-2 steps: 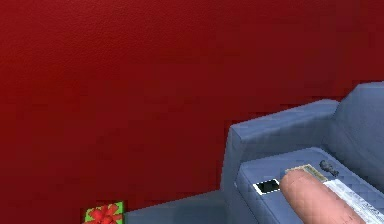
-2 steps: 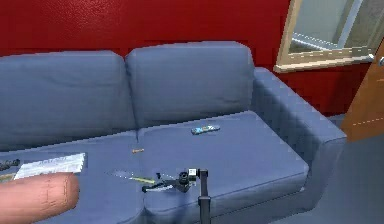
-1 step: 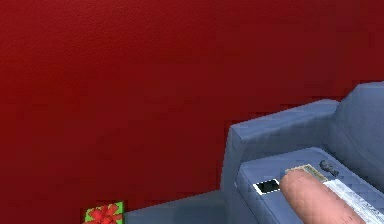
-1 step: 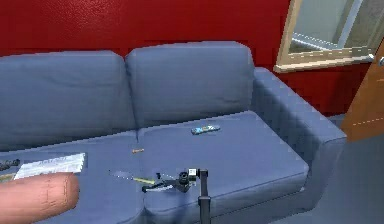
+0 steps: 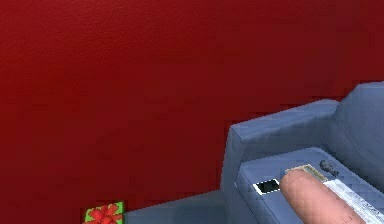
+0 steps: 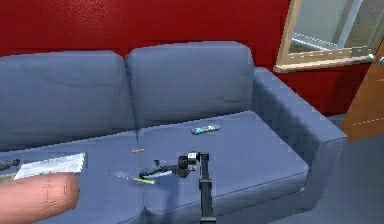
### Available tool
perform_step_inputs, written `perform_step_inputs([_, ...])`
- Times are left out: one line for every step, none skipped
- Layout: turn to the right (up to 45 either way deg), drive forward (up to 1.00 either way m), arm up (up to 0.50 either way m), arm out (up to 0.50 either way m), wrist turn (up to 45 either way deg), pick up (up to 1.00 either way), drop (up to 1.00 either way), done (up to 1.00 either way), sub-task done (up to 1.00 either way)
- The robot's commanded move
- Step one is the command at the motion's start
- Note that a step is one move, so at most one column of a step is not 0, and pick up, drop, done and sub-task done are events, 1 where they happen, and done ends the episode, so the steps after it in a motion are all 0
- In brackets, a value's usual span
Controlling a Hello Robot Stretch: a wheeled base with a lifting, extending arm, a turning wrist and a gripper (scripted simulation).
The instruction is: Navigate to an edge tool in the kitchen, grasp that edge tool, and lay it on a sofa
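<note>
Edge tool, seemingly the thin pale sliver with a yellow-green end (image 6: pixel 140 178), sits at the tips of the dark two-finger claw (image 6: pixel 166 171), on or just above the seat of the blue fabric sofa (image 6: pixel 190 80). Whether the claw grips it cannot be told. The laying-down step looks to be in hand. The next move calls for releasing the tool onto the cushion and retracting the dark square arm (image 6: pixel 204 195).

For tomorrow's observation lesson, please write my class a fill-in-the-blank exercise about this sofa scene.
The sofa is coloured ____. The wall behind it is ____. A pale wooden frame shows at the arm side view's upper ____ corner. The small green box carries a ____ bow.
Missing words: blue; red; right; red.
</note>
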Motion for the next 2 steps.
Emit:
perform_step_inputs([0.0, 0.00, 0.00, -0.08, 0.0, 0.00, 0.00, 0.00, 0.00])
perform_step_inputs([0.0, 0.00, 0.00, 0.00, 0.0, 0.00, 0.00, 1.00, 0.00])
